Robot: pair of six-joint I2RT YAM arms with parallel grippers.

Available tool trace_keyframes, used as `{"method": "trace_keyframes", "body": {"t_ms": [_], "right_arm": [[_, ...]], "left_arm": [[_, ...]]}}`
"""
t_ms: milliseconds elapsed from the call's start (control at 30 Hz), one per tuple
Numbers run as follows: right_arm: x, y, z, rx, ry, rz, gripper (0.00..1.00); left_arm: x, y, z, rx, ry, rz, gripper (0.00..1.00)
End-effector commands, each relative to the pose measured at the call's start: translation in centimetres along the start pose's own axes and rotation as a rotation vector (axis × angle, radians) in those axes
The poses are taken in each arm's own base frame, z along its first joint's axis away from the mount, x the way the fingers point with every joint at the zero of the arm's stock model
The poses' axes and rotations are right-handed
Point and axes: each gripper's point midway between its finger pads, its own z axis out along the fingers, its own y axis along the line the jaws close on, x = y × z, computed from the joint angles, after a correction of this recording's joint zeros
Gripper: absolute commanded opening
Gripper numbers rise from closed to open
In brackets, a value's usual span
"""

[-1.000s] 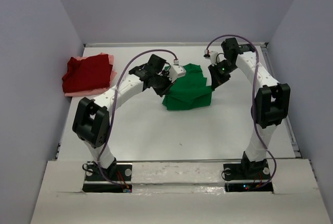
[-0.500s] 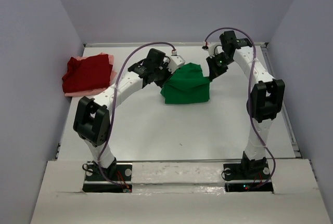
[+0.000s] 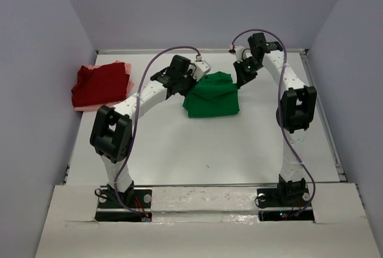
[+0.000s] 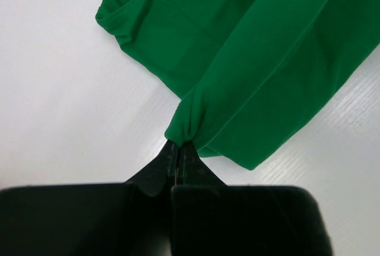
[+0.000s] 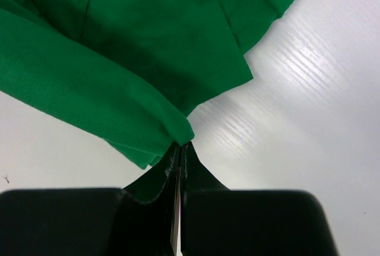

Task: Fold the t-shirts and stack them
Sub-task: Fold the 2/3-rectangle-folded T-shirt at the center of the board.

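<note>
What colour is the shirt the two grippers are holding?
The t-shirt is bright green, clearest in the left wrist view.

t-shirt [image 3: 212, 97] centre, shirt stack [image 3: 102, 85] far left

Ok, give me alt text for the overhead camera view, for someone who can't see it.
Two white robot arms reach across a white table, the left gripper and right gripper each shut on a lifted corner of a partly folded green t-shirt. At the far left, a dark red t-shirt lies on a pale pink t-shirt.
</note>
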Motion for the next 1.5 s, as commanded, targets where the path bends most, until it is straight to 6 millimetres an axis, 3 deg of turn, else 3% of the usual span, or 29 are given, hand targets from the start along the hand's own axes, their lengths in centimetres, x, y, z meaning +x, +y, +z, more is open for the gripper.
{"method": "trace_keyframes", "body": {"t_ms": [0,233,367,900,1000,1033,1067,1133,1200,1333,1467], "right_arm": [[-2.7,-1.3,0.1,0.056,-0.069,-0.05,0.0],[-3.2,-3.0,2.1,0.078,-0.056,-0.065,0.0],[-3.1,-4.0,3.3,0.096,-0.042,-0.07,0.0],[-5.8,-7.3,5.0,0.209,-0.126,-0.097,0.02],[-6.3,-7.6,5.3,0.213,-0.14,-0.099,0.27],[-6.5,-7.6,5.3,0.212,-0.145,-0.103,0.38],[-6.5,-7.7,5.6,0.212,-0.147,-0.1,0.6],[-6.7,-7.9,5.5,0.225,-0.154,-0.1,0.86],[-6.8,-8.1,5.4,0.234,-0.156,-0.104,0.93],[-7.7,-8.1,4.2,0.255,-0.182,-0.113,0.96],[-8.7,-7.6,2.0,0.276,-0.217,-0.116,0.96]], "left_arm": [[-2.7,3.1,-0.3,-0.106,-0.083,-0.017,0.0],[-3.0,5.2,1.3,-0.179,-0.108,-0.033,0.0],[-2.6,5.6,3.2,-0.178,-0.094,-0.042,0.0],[-2.3,7.3,7.6,-0.255,-0.11,-0.092,0.0],[-2.0,7.6,8.1,-0.268,-0.1,-0.098,0.0],[-2.0,7.7,8.2,-0.273,-0.098,-0.099,0.08],[-2.1,7.8,8.3,-0.284,-0.096,-0.099,0.17],[-2.0,8.1,8.3,-0.296,-0.093,-0.096,0.35],[-2.6,8.6,8.0,-0.323,-0.106,-0.095,0.43],[-4.0,9.6,6.6,-0.386,-0.134,-0.084,0.58],[-6.7,11.4,3.1,-0.503,-0.18,-0.045,0.69]]}}
